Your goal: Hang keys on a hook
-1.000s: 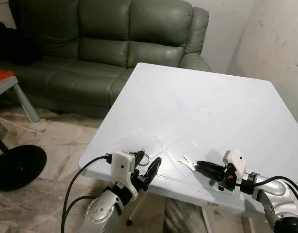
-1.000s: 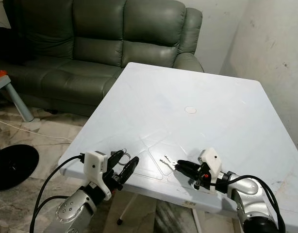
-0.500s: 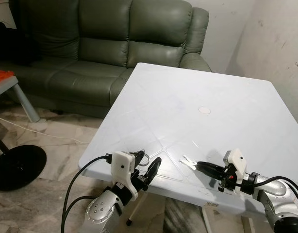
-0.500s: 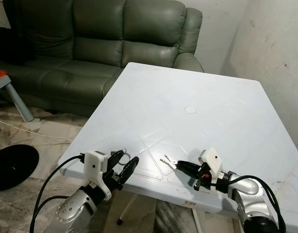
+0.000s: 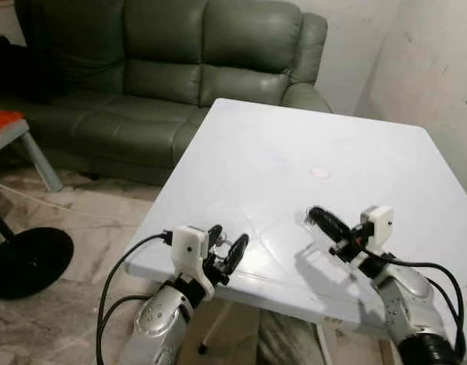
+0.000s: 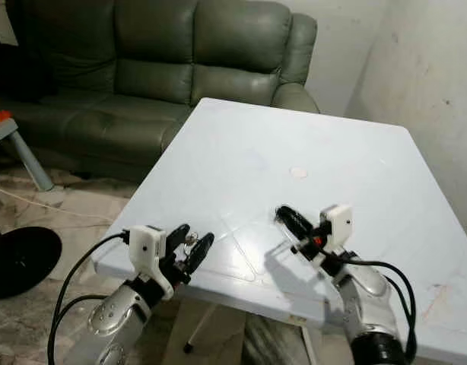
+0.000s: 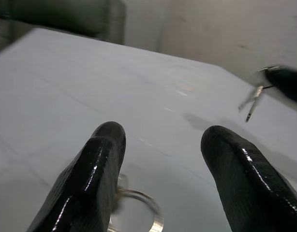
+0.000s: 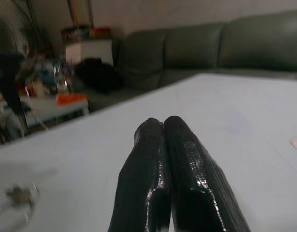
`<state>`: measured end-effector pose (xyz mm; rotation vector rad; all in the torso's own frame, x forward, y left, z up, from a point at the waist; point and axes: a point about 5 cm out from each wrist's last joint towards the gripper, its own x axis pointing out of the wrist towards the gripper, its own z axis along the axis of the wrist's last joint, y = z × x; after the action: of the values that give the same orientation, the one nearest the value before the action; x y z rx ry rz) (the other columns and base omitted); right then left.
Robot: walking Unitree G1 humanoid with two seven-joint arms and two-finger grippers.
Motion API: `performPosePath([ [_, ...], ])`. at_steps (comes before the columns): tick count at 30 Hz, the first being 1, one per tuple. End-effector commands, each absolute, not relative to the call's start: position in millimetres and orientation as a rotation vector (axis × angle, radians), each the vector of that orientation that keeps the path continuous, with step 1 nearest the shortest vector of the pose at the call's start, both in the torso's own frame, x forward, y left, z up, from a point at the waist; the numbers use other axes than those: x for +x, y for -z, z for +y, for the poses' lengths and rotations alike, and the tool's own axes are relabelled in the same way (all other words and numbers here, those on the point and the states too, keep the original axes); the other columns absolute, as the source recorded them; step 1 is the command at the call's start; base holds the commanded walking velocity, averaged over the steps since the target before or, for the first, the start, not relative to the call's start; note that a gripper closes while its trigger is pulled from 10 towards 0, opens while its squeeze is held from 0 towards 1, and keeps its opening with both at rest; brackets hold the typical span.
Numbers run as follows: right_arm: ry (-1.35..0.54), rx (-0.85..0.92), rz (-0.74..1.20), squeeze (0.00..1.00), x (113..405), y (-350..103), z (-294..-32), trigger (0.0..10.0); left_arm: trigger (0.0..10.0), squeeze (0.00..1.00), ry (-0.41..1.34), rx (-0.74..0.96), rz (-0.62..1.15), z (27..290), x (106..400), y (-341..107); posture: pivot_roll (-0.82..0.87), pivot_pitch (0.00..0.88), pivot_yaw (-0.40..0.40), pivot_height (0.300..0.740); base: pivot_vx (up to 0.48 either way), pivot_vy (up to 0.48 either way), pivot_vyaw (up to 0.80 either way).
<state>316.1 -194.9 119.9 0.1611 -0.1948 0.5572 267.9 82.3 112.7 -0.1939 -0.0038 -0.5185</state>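
Note:
My right gripper (image 5: pixel 316 215) hangs above the white table (image 5: pixel 294 144), shut on a small bunch of silver keys (image 7: pixel 252 100) that dangles from its tip. Its two fingers (image 8: pixel 182 145) press together. At the table's front left edge my left gripper (image 5: pixel 229 236) stands open. A second key ring (image 7: pixel 137 211) lies on the table between its fingers (image 7: pixel 97 169), and I cannot tell if they touch it. The same key ring (image 8: pixel 15 199) appears small and blurred in the right wrist view.
A green leather sofa (image 5: pixel 165 68) stands behind the table. A stained white wall (image 5: pixel 439 68) runs along the right. On the floor to the left are a black round base (image 5: pixel 24 258) and a low table with an orange thing (image 5: pixel 4 120).
My right gripper has risen off the table and tilted up with the keys, which lay on the surface before. My left gripper has edged forward around the key ring.

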Motion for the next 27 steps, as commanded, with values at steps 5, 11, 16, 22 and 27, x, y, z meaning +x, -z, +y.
performPosePath([
  [5, -0.306, 0.111, -0.233, 0.00, 316.6, -128.6, -197.2, 10.0, 10.0, 0.00, 0.411, -0.160, -0.023, 103.0, 291.8, -118.8, -0.03, 0.000, -0.045, 0.740, 0.000, 0.000, 0.00],
  [11, -0.076, 0.075, -0.182, 0.00, 312.8, -131.3, -193.8, 10.0, 10.0, 0.00, 0.296, -0.194, -0.056, 126.7, 311.1, -130.7, -0.05, 0.000, -0.034, 0.740, 0.000, 0.000, 0.00],
  [16, 0.006, 0.063, -0.168, 0.00, 305.2, -133.7, -185.3, 10.0, 10.0, 0.00, 0.225, -0.232, -0.075, 139.0, 321.8, -139.2, -0.05, 0.000, -0.035, 0.740, 0.000, 0.000, 0.00],
  [22, 0.062, 0.056, -0.169, 0.00, 297.4, -134.4, -181.4, 10.0, 10.0, 0.00, 0.221, -0.240, -0.092, 143.1, 331.7, -144.8, -0.05, 0.000, -0.030, 0.740, 0.000, 0.000, 0.00],
  [27, 0.061, 0.022, -0.130, 0.00, 292.5, -127.4, -176.5, 10.0, 10.0, 0.00, 0.236, -0.233, -0.085, 142.0, 343.9, -147.0, -0.06, 0.000, -0.022, 0.740, 0.000, 0.000, 0.00],
])
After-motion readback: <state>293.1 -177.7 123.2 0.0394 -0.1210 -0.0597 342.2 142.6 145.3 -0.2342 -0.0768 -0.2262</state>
